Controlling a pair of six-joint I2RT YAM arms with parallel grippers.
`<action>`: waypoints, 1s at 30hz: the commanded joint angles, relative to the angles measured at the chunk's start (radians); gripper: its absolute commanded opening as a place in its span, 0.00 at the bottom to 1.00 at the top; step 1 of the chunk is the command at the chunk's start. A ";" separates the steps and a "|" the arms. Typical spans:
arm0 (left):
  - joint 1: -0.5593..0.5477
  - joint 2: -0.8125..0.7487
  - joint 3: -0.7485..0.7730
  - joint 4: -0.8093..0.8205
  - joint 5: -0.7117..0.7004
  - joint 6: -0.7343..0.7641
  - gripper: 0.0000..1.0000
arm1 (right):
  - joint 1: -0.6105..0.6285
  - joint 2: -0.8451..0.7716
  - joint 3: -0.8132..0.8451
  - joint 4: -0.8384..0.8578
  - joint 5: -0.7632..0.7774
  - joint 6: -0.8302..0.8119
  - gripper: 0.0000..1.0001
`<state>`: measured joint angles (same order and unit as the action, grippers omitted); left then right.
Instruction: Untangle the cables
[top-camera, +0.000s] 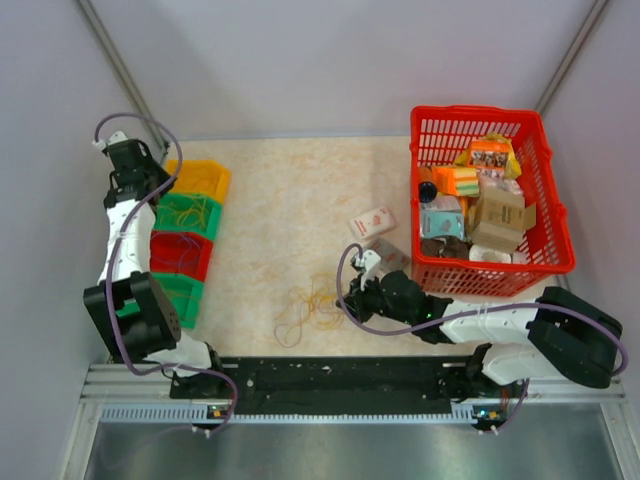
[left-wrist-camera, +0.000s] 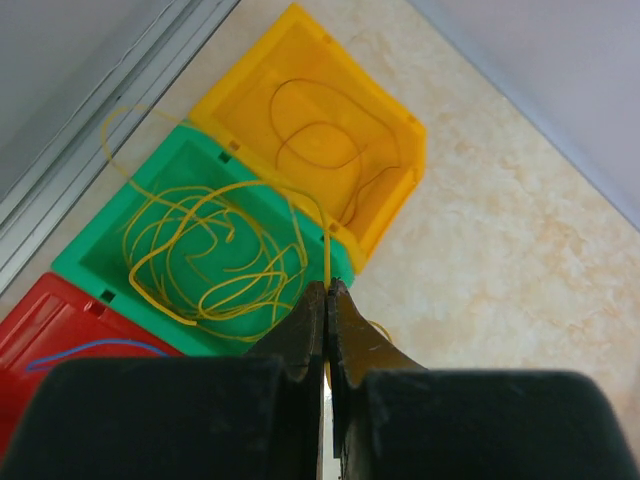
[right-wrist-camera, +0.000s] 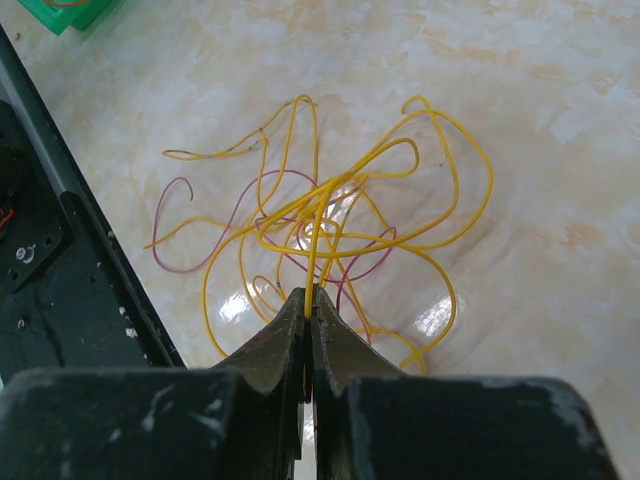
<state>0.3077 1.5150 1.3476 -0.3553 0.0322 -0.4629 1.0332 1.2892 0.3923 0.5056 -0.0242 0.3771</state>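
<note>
Right tool (right-wrist-camera: 308, 298) is closing tight on a yellow cable (right-wrist-camera: 311, 258) | tangle (right-wrist-camera: 335, 215) is lying just ahead of it on the worktop (right-wrist-camera: 560, 120) | left tool (left-wrist-camera: 327, 295) is clamping a yellow strand (left-wrist-camera: 326, 250) that is trailing ahead-left into the green bin (left-wrist-camera: 100, 255)

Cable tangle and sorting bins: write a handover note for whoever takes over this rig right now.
Left hand shut on a thin yellow cable trailing into the green plastic bin.
Right hand shut on a yellow strand of the yellow-and-maroon cable tangle on the marbled table.
Done: cables lie in the yellow plastic bin, green bin and red plastic bin.
To do: drop the left cable, pull the tangle apart, bin each colour.
</note>
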 joint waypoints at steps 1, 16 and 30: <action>0.014 0.037 -0.041 0.018 -0.094 -0.089 0.00 | 0.002 -0.028 -0.001 0.063 0.000 -0.004 0.00; 0.129 0.292 0.091 -0.125 0.068 -0.203 0.00 | 0.004 -0.028 -0.006 0.070 0.001 -0.001 0.00; 0.159 0.032 -0.040 -0.079 0.189 -0.217 0.97 | 0.005 -0.024 0.112 -0.120 0.010 0.017 0.00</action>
<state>0.4728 1.7458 1.3678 -0.4778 0.1440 -0.6659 1.0332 1.2785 0.4034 0.4736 -0.0254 0.3779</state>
